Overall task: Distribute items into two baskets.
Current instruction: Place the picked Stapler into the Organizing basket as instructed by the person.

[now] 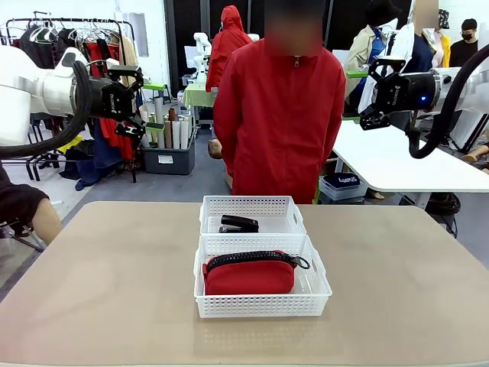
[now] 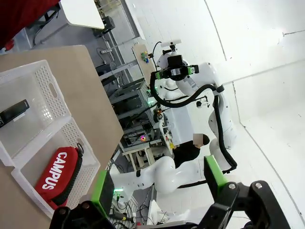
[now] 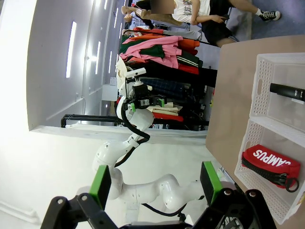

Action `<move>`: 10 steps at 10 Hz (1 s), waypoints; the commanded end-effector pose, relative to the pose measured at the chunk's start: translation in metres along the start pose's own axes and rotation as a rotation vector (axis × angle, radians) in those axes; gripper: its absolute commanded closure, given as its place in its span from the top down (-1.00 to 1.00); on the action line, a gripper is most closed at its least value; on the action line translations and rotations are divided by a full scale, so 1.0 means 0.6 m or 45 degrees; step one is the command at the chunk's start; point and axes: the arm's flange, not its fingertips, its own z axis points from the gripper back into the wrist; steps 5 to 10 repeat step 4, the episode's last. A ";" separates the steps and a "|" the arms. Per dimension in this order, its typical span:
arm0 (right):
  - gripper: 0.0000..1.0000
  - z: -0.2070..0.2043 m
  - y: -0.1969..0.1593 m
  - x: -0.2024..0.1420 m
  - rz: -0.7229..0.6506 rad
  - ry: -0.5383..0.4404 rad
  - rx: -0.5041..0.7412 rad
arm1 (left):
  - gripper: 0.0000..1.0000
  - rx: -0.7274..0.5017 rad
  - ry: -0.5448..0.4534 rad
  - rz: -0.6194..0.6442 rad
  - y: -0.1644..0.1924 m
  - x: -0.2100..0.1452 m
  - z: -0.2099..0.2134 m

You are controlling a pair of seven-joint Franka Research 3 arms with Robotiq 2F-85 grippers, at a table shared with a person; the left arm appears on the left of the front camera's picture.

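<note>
Left gripper (image 1: pixel 136 99) is raised high over the table's left edge, jaws spread, holding nothing. At centre of the tan table (image 1: pixel 107 290), two white lattice baskets sit touching end to end. The near basket (image 1: pixel 262 304) holds the red zip pouch (image 1: pixel 248 274), lying flat with its black zipper on top. The far basket (image 1: pixel 252 207) holds the small black stapler (image 1: pixel 240 223). Behind it stands a person in a red jacket (image 1: pixel 279 115). Right gripper (image 1: pixel 372 97) hangs raised at the right side, jaws spread, empty.
</note>
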 end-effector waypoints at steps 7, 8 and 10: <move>1.00 -0.002 0.004 0.001 0.005 -0.009 -0.002 | 1.00 -0.003 0.001 -0.003 -0.003 0.000 0.000; 1.00 -0.002 0.004 0.001 0.005 -0.009 -0.002 | 1.00 -0.003 0.001 -0.003 -0.003 0.000 0.000; 1.00 -0.002 0.004 0.001 0.005 -0.009 -0.002 | 1.00 -0.003 0.001 -0.003 -0.003 0.000 0.000</move>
